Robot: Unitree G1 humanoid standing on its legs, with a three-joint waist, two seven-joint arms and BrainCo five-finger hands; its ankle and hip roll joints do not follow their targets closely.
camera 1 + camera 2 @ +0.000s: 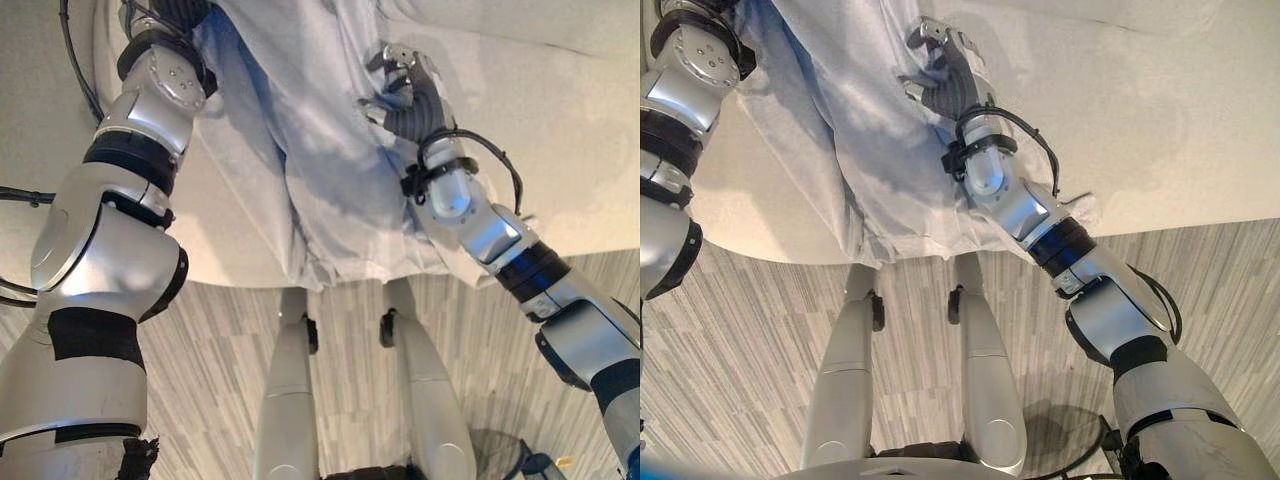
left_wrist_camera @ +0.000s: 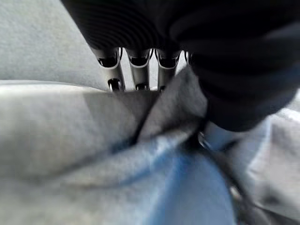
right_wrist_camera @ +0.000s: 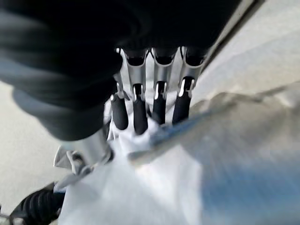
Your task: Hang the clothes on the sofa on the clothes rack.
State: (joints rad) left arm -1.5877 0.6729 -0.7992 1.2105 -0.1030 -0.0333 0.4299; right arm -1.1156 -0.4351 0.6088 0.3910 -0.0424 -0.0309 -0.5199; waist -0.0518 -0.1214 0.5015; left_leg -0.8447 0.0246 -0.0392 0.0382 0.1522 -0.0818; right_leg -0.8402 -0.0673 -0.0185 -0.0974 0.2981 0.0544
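**One garment, two hands on it**

One pale blue garment (image 1: 300,150) lies on the cream sofa (image 1: 560,130), hem draping over the front edge. Right hand (image 3: 145,112) has fingers curled, closing on a fold. Left hand (image 2: 136,70): fingers buried in cloth, grip can't be told.

Soft even indoor light, faint shadows, wrist views blurred up close

Left hand's fingers (image 2: 137,70) (tips) under garment (image 2: 93,140)
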